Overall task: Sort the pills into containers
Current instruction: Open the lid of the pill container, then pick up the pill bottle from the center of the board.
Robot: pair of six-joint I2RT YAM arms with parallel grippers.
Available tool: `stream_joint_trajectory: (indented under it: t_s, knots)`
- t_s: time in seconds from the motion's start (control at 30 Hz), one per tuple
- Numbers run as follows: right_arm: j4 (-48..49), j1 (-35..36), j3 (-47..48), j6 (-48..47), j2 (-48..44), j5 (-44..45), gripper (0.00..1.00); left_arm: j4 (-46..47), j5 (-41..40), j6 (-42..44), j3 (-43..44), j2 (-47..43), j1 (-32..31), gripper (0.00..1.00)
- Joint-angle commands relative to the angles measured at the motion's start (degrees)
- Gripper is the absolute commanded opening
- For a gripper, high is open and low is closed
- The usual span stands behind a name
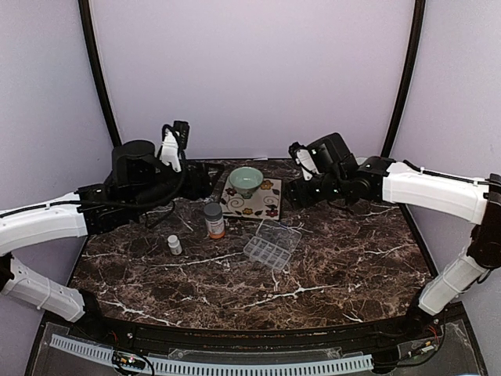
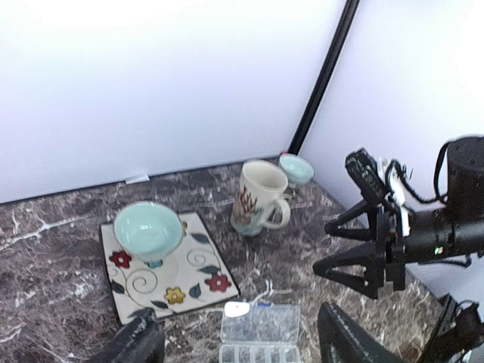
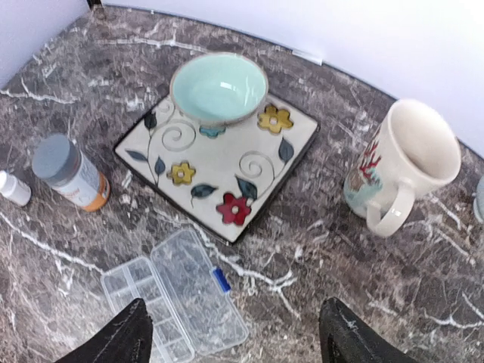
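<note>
While hovering above the dark marble desk (image 1: 352, 266), my left fingers (image 2: 140, 336) and right fingers (image 3: 125, 333) gape empty | clear plastic rectangular pill box (image 1: 272, 244) lies open near floral square tile (image 1: 264, 207) | pills unresolvable

Two white-shelled arms (image 1: 434, 192) with black joints (image 1: 368, 178), looping black cables (image 2: 437, 170), matte black gripper fingers (image 3: 113, 340)
</note>
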Motion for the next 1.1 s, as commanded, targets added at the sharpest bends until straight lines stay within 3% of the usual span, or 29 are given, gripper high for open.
stream_joint_trajectory:
  t_s: [0.0, 0.07, 0.1, 0.33, 0.43, 0.57, 0.67, 0.77, 1.07]
  knots:
    - [9.18, 0.43, 2.45, 0.8, -2.31, 2.88, 0.79, 3.94, -6.36, 6.13, -2.72, -6.75, -0.26, 0.81]
    - [13.0, 0.36, 3.3, 1.12, -2.63, 4.57, 0.81, 5.92, -8.1, 7.68, -3.51, -8.55, -0.19, 0.97]
    - [14.63, 0.31, 3.68, 1.62, -2.64, 5.63, 0.82, 7.19, -9.32, 8.23, -4.01, -9.41, -0.18, 0.99]
    - [22.31, -0.54, 8.25, 1.55, 0.38, 8.82, 0.81, 11.88, -13.42, 12.03, -6.58, -13.14, -0.04, 0.99]
    - [26.86, -0.93, 7.71, -0.45, 0.17, 2.31, 0.99, 8.05, -14.9, 12.29, -4.74, -12.64, 0.08, 0.99]
    - [33.9, -1.04, 5.69, -0.58, -0.11, -1.75, 1.0, 3.14, -15.85, 10.2, -4.0, -13.04, 0.09, 0.99]
    - [32.14, -0.77, 8.16, -2.82, 2.56, -3.09, 0.98, 1.16, -17.12, 8.91, -4.28, -14.13, 0.24, 0.99]
    - [28.41, -0.41, 12.16, -2.64, 6.6, -3.96, 0.89, 1.14, -18.59, 8.4, -5.17, -14.99, 1.0, 0.99]
    - [3.6, 4.38, 36.65, -1.58, 22.71, -0.8, 0.81, -8.38, -15.31, -2.05, -4.35, -11.72, 8.92, 0.97]
